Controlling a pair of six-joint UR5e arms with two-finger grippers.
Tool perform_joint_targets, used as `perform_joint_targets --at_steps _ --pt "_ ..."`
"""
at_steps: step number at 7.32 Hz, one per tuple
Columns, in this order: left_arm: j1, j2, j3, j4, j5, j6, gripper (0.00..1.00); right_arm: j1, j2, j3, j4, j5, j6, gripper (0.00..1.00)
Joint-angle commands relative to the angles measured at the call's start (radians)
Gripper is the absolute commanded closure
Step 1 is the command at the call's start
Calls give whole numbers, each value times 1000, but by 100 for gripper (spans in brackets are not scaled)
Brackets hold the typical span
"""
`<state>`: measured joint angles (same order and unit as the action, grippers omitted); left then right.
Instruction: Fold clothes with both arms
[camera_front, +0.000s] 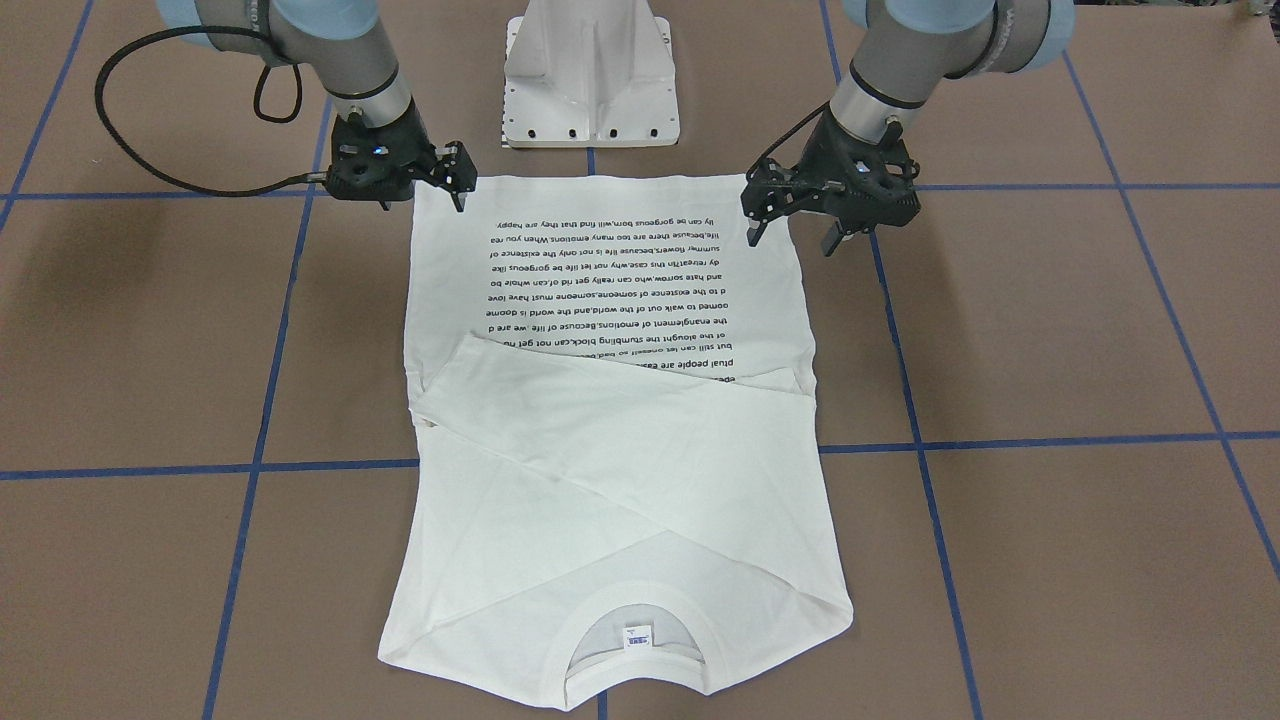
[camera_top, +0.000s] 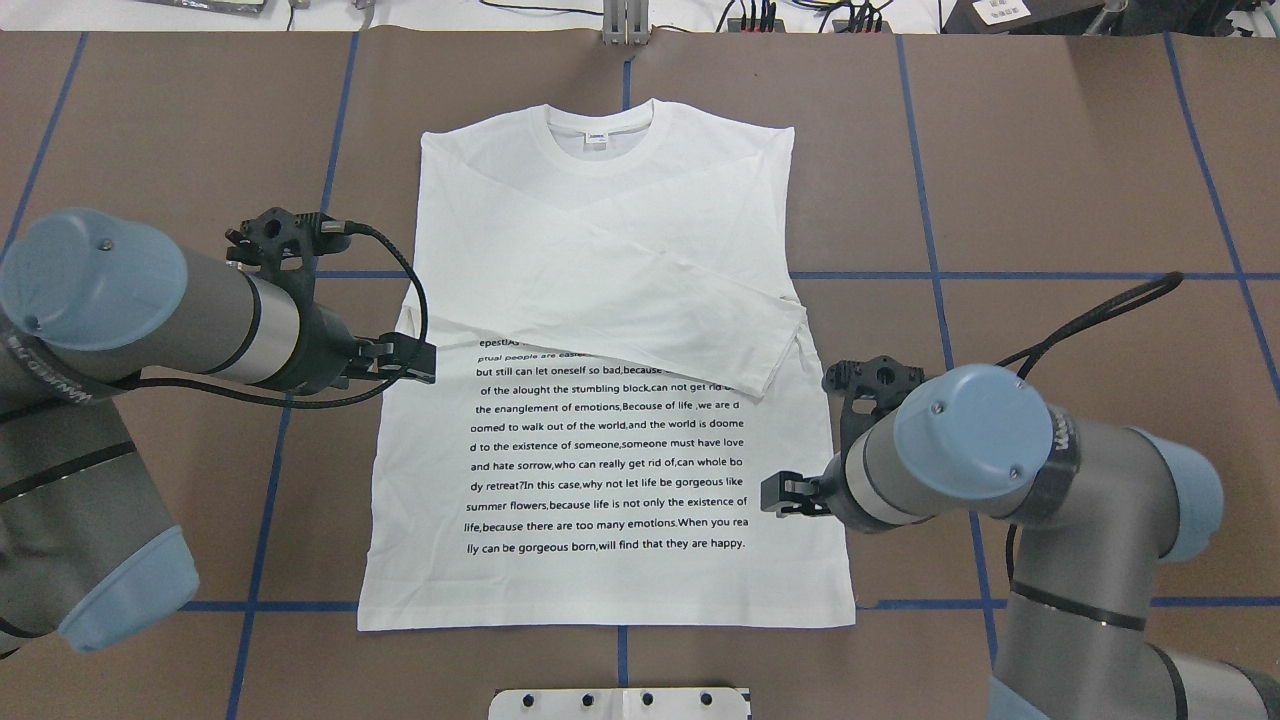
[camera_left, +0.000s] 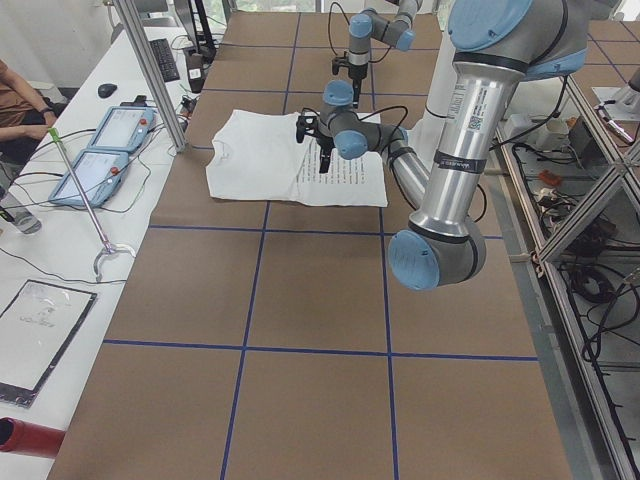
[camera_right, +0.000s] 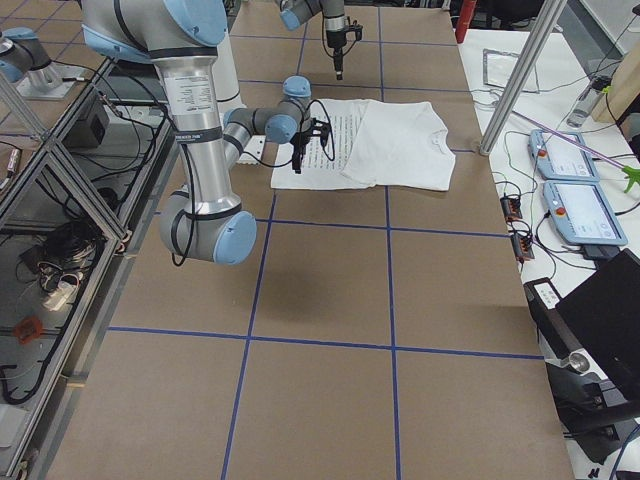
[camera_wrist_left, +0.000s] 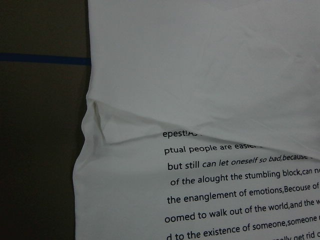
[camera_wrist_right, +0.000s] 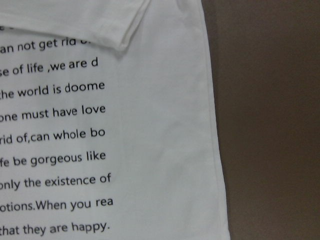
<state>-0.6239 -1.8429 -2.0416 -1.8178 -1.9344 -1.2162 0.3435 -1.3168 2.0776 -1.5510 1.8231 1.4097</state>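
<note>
As the sleeves (camera_top: 640, 290) lie crossed on the shirt (camera_top: 420, 560) and the left gripper (camera_front: 790, 243) and right gripper (camera_front: 458, 195) hang open and empty, the near hem (camera_top: 610, 620) is likely to be pinched next.

White T-shirt (camera_top: 610, 380) flat, print up, sleeves apparently crossed over chest

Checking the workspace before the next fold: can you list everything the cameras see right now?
T-shirt: one, white, flat at table centre, sleeves crossed over chest.
Printed text: one block, black, shirt front.
Neck label: one, white, inside collar.
Table: one, brown, blue grid lines.
Pedestal base: one, white, beyond the hem.
Tablets: two, blue-edged, side bench.
Left gripper: one, black, open, at shirt's edge.
Right gripper: one, black, at opposite edge; open.
</note>
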Motion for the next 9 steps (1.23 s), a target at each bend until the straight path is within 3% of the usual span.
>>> perform_joint_targets --at_steps 1,4,9 --pt "1 14 -11 0 -2 -3 1 -77 -33 -5 2 -39 26 1" --pt "7 5 -8 0 -3 -9 1 -81 -38 -31 0 -30 25 2" --pt "7 5 -5 0 -3 -9 1 -104 -41 -48 0 -27 15 20"
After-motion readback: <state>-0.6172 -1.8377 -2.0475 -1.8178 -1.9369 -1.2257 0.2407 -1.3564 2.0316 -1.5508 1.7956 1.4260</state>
